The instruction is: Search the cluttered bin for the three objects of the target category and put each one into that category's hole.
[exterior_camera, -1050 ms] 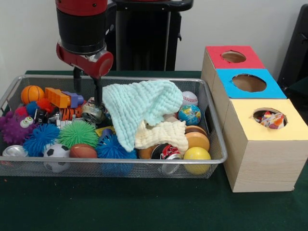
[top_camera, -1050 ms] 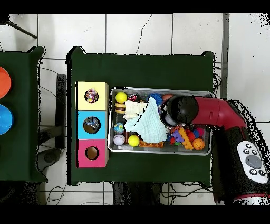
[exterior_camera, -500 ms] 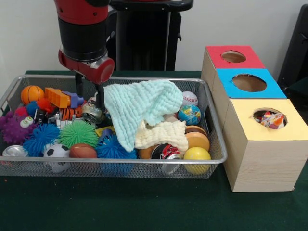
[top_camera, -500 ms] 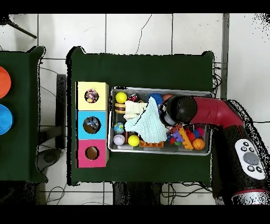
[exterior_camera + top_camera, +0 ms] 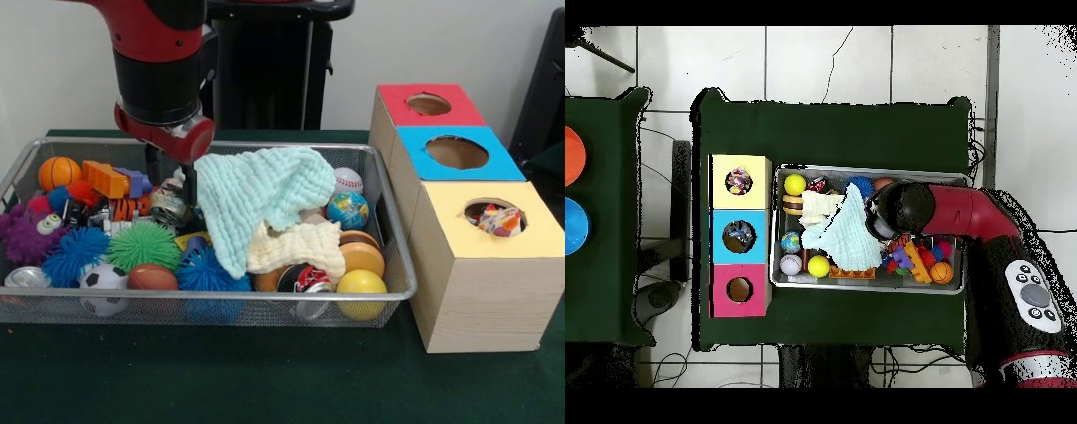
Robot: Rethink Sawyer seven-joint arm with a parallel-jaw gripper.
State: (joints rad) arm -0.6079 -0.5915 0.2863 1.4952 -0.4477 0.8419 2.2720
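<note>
1. One end effector (image 5: 173, 177) hangs over the wire bin (image 5: 393, 234), beside the mint cloth (image 5: 256, 190). Two dark fingers (image 5: 189, 183) stand apart; nothing is held between them.
2. Target category is not evident. One item (image 5: 499, 219) already lies in the yellow box (image 5: 494, 265) hole.
3. Candidate: the small metal can (image 5: 168, 208) just below the fingers, among the toys. Judged light, rigid and slippery; grip across its round body.
4. Cloth judged soft; it may snag.
</note>
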